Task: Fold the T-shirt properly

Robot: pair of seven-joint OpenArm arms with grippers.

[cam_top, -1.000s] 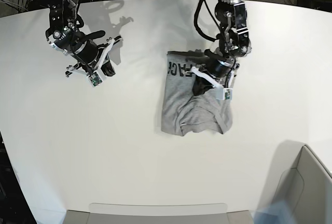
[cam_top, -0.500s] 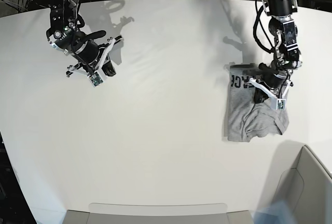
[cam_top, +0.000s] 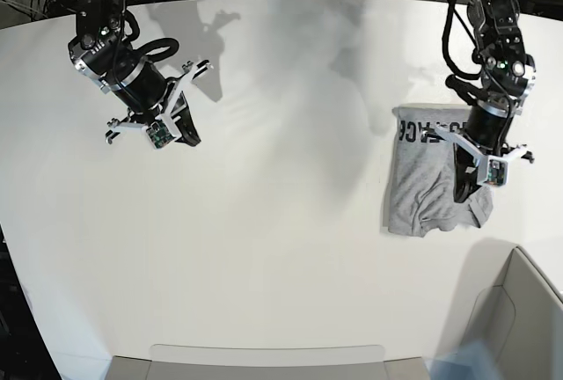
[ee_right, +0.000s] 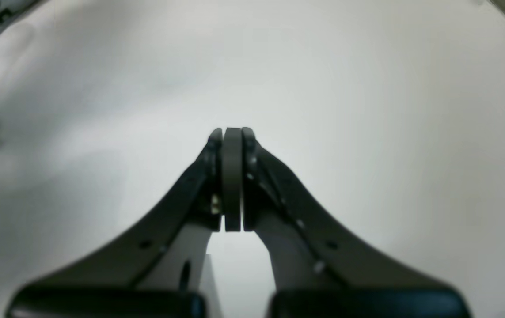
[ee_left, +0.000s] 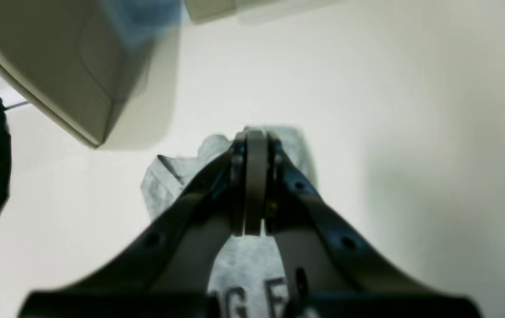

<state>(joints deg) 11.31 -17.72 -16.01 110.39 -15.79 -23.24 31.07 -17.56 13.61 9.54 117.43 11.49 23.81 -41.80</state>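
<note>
The T-shirt (cam_top: 431, 182) is seen folded on the tabletop (cam_top: 281, 222), just beside a grey bin (cam_top: 519, 310) whose contents are hidden. The left pincer (ee_left: 254, 185) is closed above it, seemingly gripping nothing. The right pincer (ee_right: 232, 176) is closed empty, well apart.

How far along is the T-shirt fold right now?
Done: the T-shirt lies folded into a compact bundle near the table's right edge, lettering showing at its top. In hand: the left gripper, jaws shut, sits over the bundle; whether it pinches cloth is unclear. The right gripper is shut, holding nothing. Left: the bottom edge looks rumpled and wants squaring.
</note>
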